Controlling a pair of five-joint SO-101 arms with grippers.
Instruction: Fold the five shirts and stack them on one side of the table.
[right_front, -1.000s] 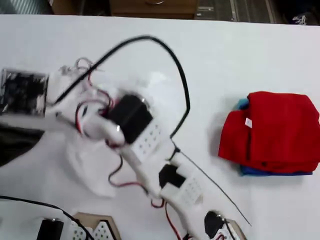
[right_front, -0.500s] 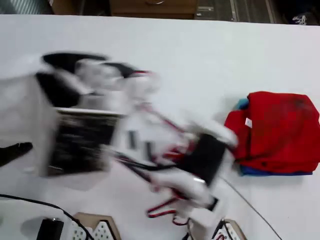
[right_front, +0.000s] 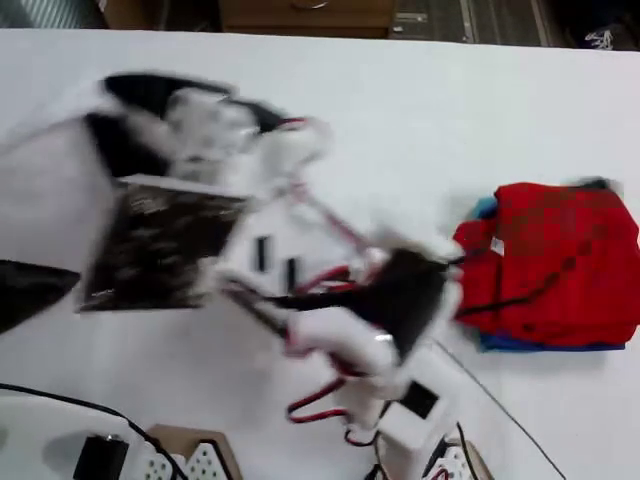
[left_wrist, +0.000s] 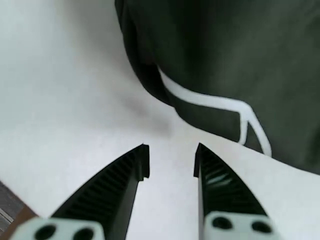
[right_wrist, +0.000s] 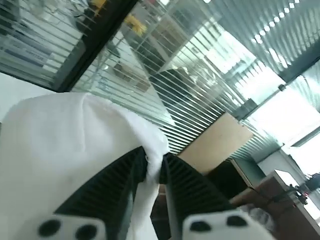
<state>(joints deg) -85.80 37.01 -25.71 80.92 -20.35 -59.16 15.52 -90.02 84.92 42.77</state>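
My right gripper (right_wrist: 154, 167) is shut on a fold of a white shirt (right_wrist: 65, 145) and points up at the room's windows. In the high view that white shirt (right_front: 50, 190), with its black print (right_front: 150, 250), hangs blurred in the air over the table's left half, under the right arm (right_front: 400, 300). A dark shirt (right_front: 30, 290) lies at the table's left edge. My left gripper (left_wrist: 171, 160) is open just above the white table, a short way from the dark shirt (left_wrist: 225, 55) with a white line print. A folded red shirt (right_front: 550, 260) lies on a blue one (right_front: 487, 209) at the right.
The white table (right_front: 430, 110) is bare along its far side and in the middle. The arms' bases and cables (right_front: 320, 405) sit along the near edge. Wooden furniture (right_front: 300, 15) stands beyond the far edge.
The right arm has lifted the white shirt off the left side of the table and swung back toward the middle. The dark shirt at the left edge now shows more.
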